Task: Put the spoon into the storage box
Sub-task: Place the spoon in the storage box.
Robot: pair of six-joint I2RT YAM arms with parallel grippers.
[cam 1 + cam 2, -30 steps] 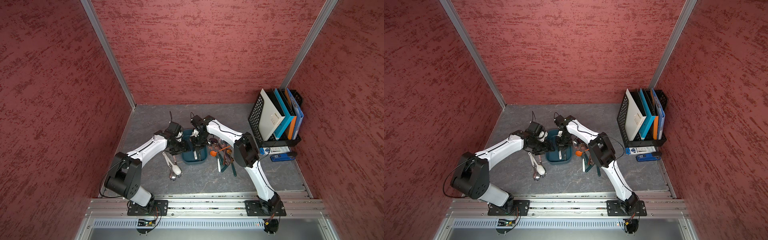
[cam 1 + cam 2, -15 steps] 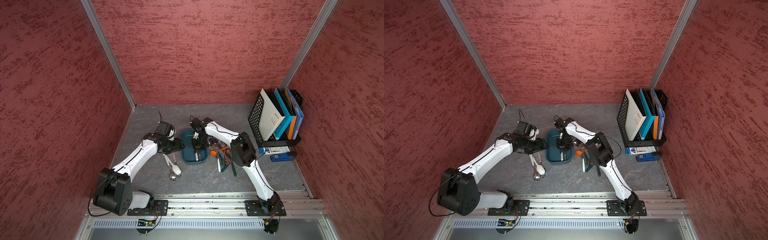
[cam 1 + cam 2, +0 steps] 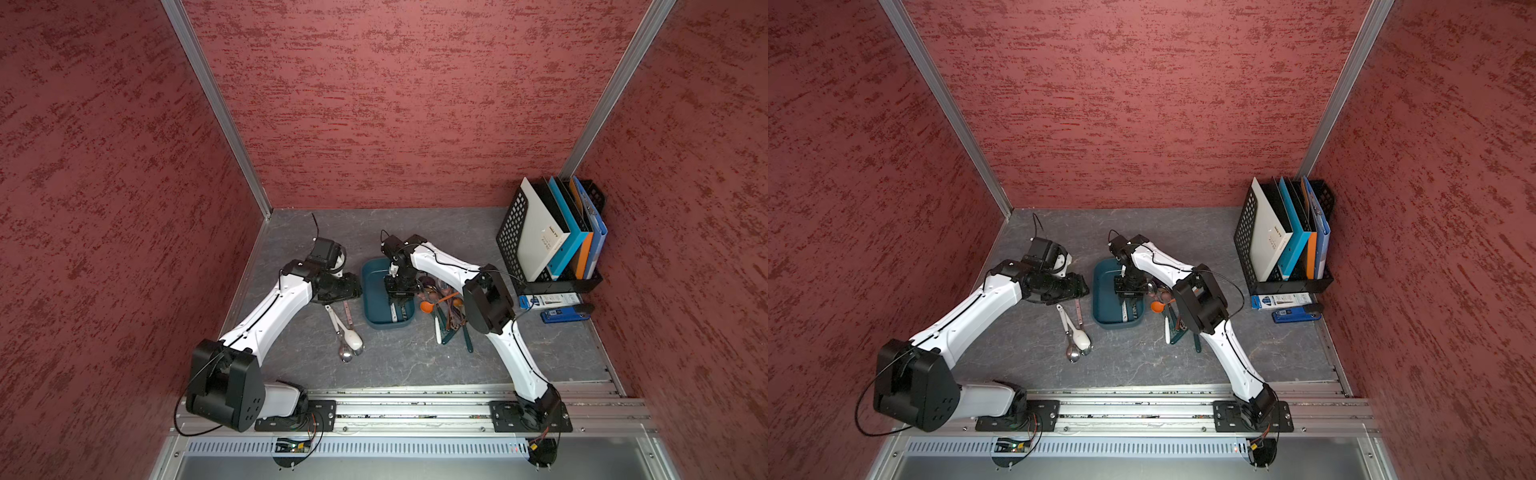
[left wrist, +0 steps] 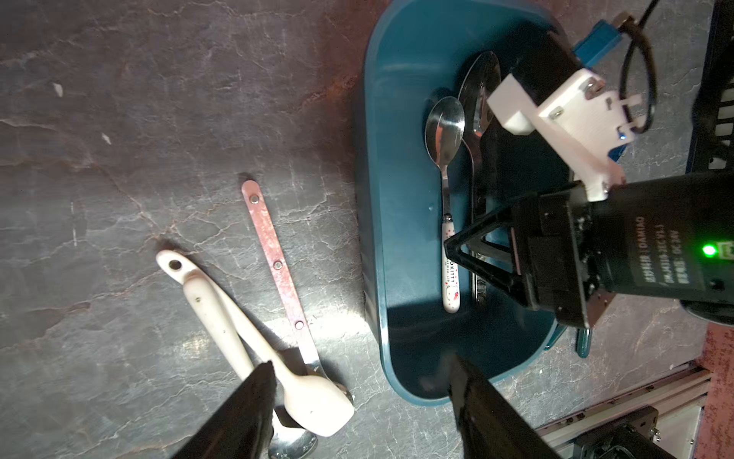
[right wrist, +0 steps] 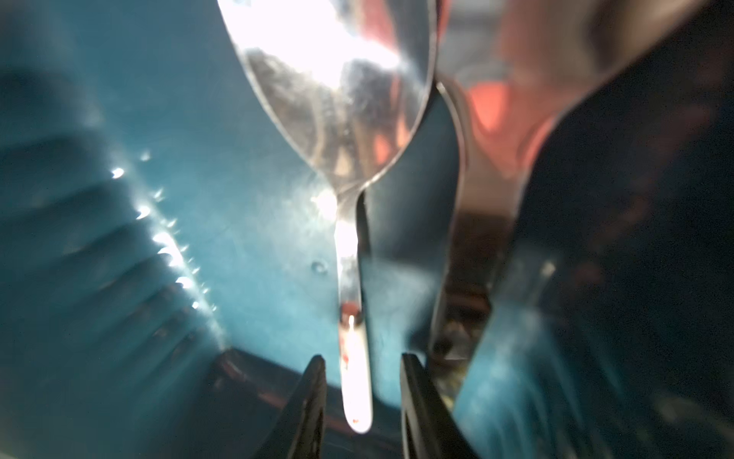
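The storage box (image 3: 374,293) (image 3: 1102,291) is a shallow dark teal tray in the middle of the table. In it lies the spoon (image 4: 445,127) (image 5: 337,99), with a steel bowl and a white printed handle, beside a larger steel spoon (image 4: 478,83). My right gripper (image 5: 361,357) (image 3: 397,306) reaches down into the box. It is open, its fingers on either side of the white handle with a gap on each side. My left gripper (image 4: 361,361) (image 3: 356,289) hangs open and empty just left of the box.
Loose spoons (image 3: 349,332) lie left of the box, among them a white ceramic one (image 4: 310,397) and a pink-handled one (image 4: 274,254). A utensil pile with an orange spoon (image 3: 426,306) sits right of the box. A black file rack (image 3: 548,232) and a blue stapler (image 3: 565,316) stand at the right.
My right gripper has opened and let go of the spoon's handle inside the box. My left arm has drawn back to the left, away from the box.
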